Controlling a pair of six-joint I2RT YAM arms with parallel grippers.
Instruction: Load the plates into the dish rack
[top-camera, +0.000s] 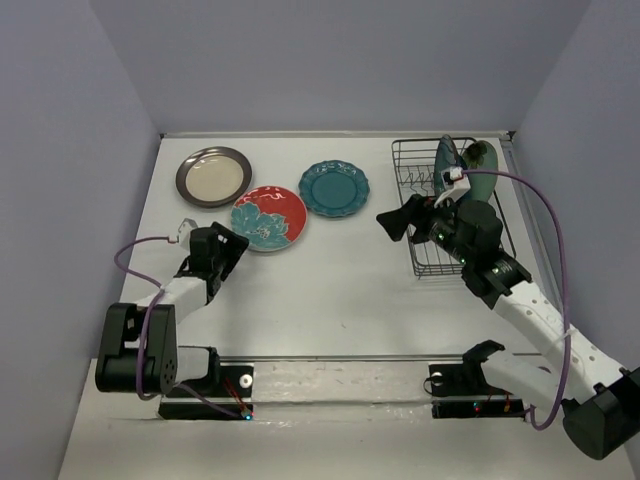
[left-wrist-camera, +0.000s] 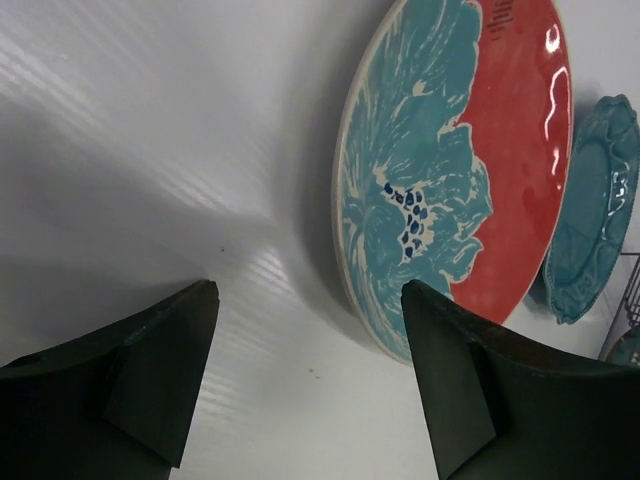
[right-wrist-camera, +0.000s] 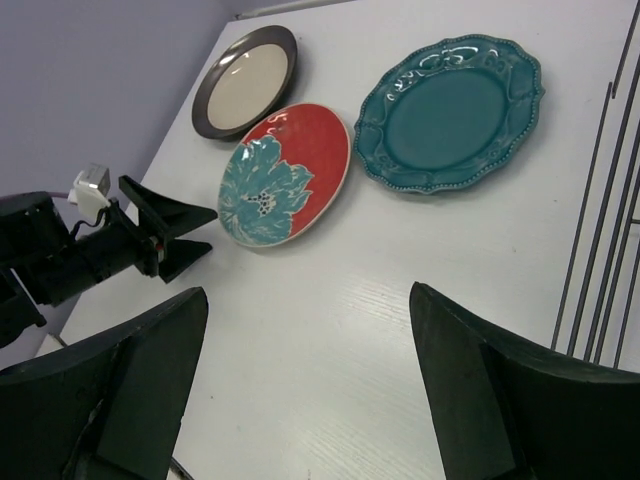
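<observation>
On the white worktop (top-camera: 330, 300), the round red flowered plate (left-wrist-camera: 450, 170) lies flat just before the wide-open, empty left pincer (left-wrist-camera: 308, 290). It should slip gently under the rim. The right pincer (right-wrist-camera: 308, 295) is open and empty too.

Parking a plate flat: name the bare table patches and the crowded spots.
Bare: table between red floral plate and dish rack, nearer than scalloped teal plate, down to the near edge. Crowded: far left, three plates clustered.
</observation>
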